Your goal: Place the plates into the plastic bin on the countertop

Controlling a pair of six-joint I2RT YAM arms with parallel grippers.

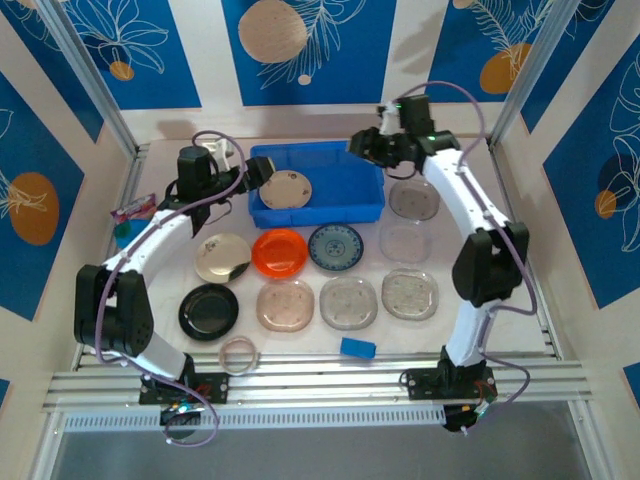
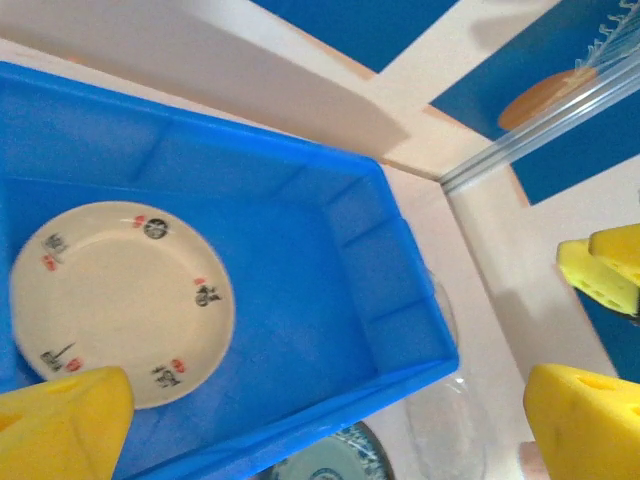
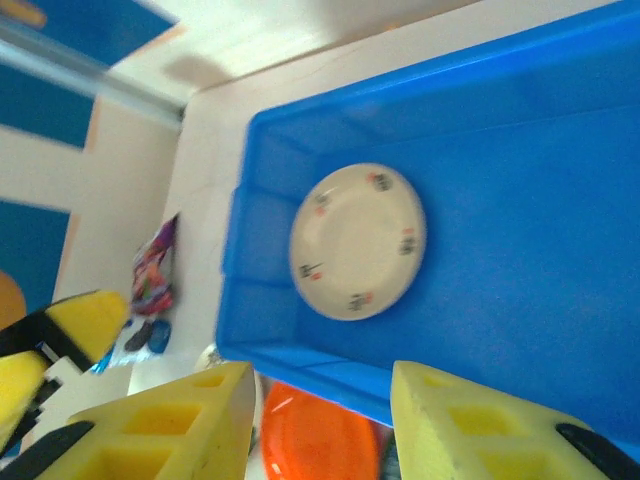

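1. My left hand (image 1: 254, 173) hangs at the left rim of the bright blue rectangular plastic bin (image 1: 318, 212), spread wide and empty; my right hand (image 3: 320, 410) hovers over the bin's far right corner, partly open, holding nothing
2. One beige round plate with small painted marks (image 1: 286, 189) lies flat in the bin's left half; the rest lie on the pale beige tabletop (image 1: 300, 348) in front and to its right, so I judge the step is fetching the next
3. Nearest my left hand are the cream-white round plate (image 1: 222, 257) and the orange round plate (image 1: 279, 251); the clear round plate (image 1: 413, 198) beside the bin's right wall suits my right
4. These dishes are shallow, so I come down over one rim, one finger inside and one outside, and close firmly
5. I lift clear of the bin wall before crossing it, then release low over the free right half
6. Only one hand over the bin at a time
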